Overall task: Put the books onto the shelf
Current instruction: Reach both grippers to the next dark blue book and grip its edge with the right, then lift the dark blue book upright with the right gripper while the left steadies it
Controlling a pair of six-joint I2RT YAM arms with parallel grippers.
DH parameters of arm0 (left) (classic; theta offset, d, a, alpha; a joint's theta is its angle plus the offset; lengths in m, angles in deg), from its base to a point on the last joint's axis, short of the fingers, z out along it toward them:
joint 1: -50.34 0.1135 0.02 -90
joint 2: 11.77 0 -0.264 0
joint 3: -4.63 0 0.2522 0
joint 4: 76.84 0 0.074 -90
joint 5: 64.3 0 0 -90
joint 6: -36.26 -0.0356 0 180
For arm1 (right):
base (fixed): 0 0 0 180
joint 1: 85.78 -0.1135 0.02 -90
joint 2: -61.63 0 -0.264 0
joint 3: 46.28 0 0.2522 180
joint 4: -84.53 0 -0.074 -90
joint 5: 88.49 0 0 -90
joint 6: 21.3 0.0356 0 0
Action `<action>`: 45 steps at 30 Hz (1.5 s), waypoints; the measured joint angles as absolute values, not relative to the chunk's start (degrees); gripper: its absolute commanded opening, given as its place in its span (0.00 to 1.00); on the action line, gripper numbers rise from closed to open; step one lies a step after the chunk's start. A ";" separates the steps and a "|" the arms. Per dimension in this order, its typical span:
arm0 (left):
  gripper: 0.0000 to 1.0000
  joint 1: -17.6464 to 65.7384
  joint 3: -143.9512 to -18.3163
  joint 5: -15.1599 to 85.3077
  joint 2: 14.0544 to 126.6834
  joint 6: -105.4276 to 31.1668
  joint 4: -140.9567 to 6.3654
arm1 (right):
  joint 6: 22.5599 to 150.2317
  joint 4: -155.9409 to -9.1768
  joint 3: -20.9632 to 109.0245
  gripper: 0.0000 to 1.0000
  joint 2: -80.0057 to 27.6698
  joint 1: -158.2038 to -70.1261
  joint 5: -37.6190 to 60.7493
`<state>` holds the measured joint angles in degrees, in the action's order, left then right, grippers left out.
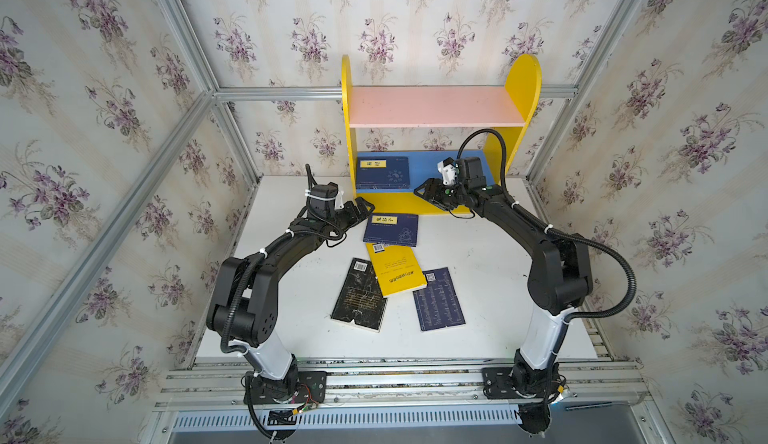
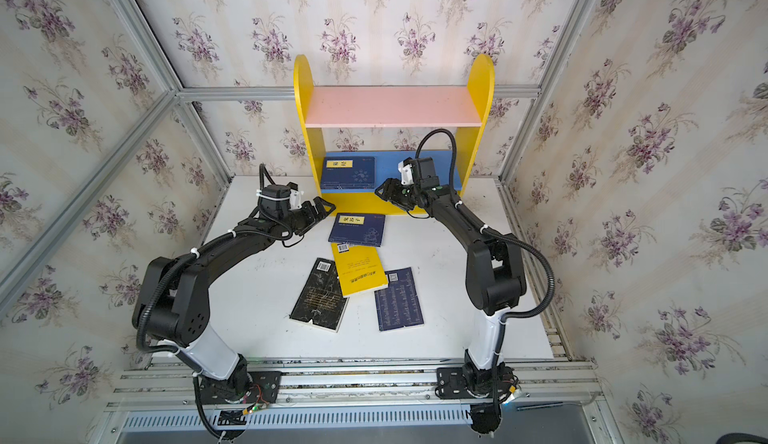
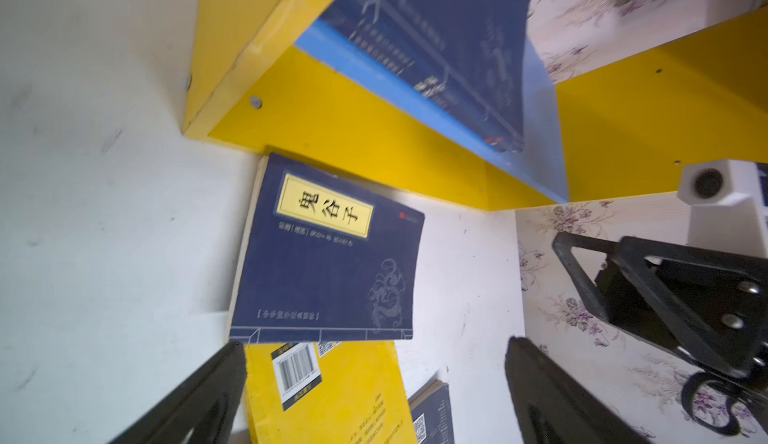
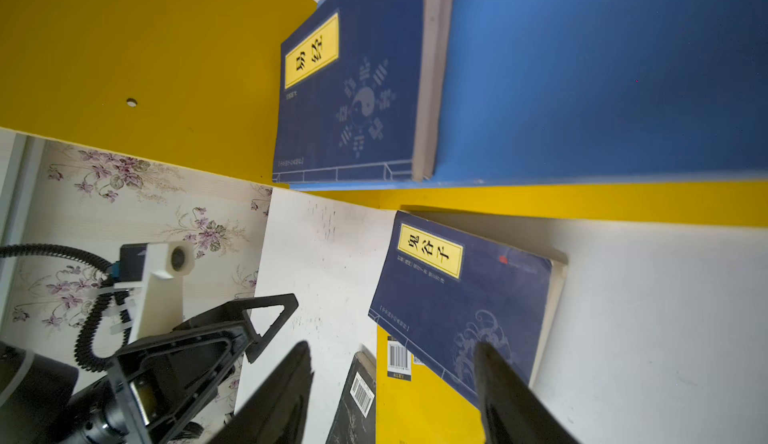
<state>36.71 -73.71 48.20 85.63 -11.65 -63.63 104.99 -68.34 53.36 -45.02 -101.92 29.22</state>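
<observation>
lying flat on the blue board (image 1: 422, 163) of the shelf (image 1: 524, 88), pushed up against its left side, is one navy book (image 1: 382, 173), yellow label facing up, with the pink board (image 1: 432, 107) overhead. the right wrist view shows a thick band of page edges there, and whether that's one book or two, can't tell. down on the white table (image 1: 498, 296), four more. a second navy book (image 1: 390, 229) sits face up, its top edge right at the shelf's yellow base (image 1: 386, 204). its near edge overlaps the yellow book (image 1: 395, 269), barcode showing. the yellow book in turn lies over a corner of the black book (image 1: 359, 294) on the left and a corner of the third navy book (image 1: 438, 299), back cover up, on the right.

now the arms. the left gripper (image 1: 362, 210) hovers just beside the second navy book's upper left corner, jaws spread wide, nothing between them. the right gripper (image 1: 424, 195) hangs in front of the shelf, level with the blue board's front edge and just right of the shelved book. its jaws stand apart, gripping nothing, and the right wrist view shows the table books through the gap.
</observation>
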 measured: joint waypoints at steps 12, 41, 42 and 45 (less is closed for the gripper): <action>0.99 34.57 -74.91 49.73 95.14 -11.85 -63.26 | 115.52 -86.38 29.85 0.72 -44.65 -103.30 26.77; 0.99 32.60 -77.21 52.07 98.99 -12.48 -61.14 | 130.43 -110.07 26.98 0.11 -54.74 -104.90 32.06; 0.99 32.60 -77.14 52.09 98.46 -12.46 -61.01 | 130.43 -109.78 26.68 0.10 -53.63 -104.90 32.04; 0.99 32.73 -76.75 52.18 96.23 -12.44 -60.99 | 129.88 -107.95 26.42 0.08 -49.67 -104.76 32.01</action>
<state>32.73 -76.75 52.18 96.23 -12.44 -60.99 129.88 -107.95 26.42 -49.67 -104.76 32.01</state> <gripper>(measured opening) 0.989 0.126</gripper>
